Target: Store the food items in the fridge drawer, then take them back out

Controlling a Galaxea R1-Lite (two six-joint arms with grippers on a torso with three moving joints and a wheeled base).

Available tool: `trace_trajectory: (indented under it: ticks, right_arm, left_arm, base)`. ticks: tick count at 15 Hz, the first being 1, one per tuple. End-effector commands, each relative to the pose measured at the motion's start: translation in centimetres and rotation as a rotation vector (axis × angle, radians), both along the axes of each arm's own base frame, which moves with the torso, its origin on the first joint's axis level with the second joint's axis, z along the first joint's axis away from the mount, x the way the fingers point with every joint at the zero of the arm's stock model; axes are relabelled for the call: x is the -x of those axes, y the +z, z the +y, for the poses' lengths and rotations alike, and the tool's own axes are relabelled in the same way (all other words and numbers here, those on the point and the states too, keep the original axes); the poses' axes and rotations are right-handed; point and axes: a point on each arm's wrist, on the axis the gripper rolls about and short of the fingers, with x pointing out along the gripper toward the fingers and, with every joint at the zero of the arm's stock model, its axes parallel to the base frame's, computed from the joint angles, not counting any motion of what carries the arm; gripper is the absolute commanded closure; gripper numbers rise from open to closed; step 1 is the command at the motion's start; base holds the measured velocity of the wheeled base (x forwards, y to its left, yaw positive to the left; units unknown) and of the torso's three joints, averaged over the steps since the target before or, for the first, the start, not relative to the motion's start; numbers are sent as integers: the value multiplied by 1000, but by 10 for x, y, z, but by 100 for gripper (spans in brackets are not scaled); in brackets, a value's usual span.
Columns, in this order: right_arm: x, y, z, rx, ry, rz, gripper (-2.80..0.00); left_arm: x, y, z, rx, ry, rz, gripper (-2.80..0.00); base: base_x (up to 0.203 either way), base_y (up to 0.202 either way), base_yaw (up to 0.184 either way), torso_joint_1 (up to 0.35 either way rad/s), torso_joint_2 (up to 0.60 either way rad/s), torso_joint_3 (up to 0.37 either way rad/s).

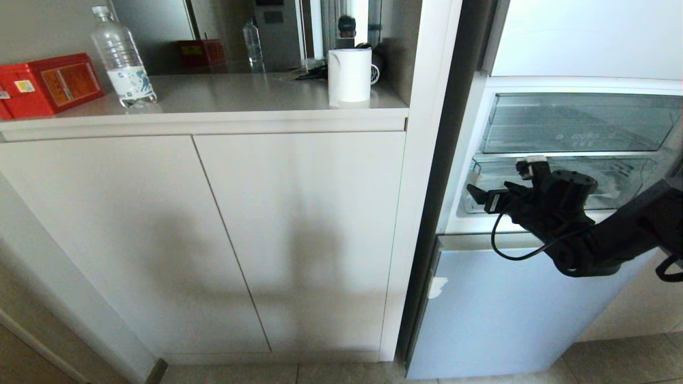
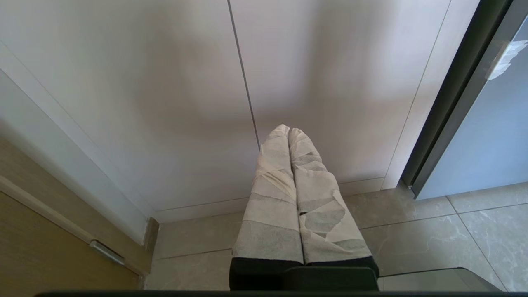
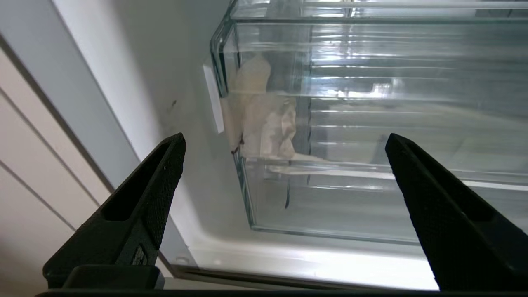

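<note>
The right gripper [image 3: 284, 173] is hovering at the drawer's [image 3: 330, 231] front left corner, fingers wide apart and empty, likely lining up to grasp its lip.

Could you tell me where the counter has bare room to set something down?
The counter is bare between the water bottle and white mug. Its left end is crowded by the red box beside the bottle.
</note>
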Motion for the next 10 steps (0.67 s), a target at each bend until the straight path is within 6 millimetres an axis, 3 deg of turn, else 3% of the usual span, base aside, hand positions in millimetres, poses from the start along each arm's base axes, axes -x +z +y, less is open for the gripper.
trace_trajectory:
  ticks: [1, 10]
  right_arm:
    - [-4, 6, 1, 0, -4, -19, -280]
    - [-23, 9, 7, -10, -31, -40, -280]
  left_arm:
    - [0, 0, 0, 0, 0, 3, 0]
    - [0, 0, 0, 0, 0, 2, 0]
  base:
    - [0, 0, 0, 0, 0, 0]
    - [0, 0, 0, 0, 0, 0]
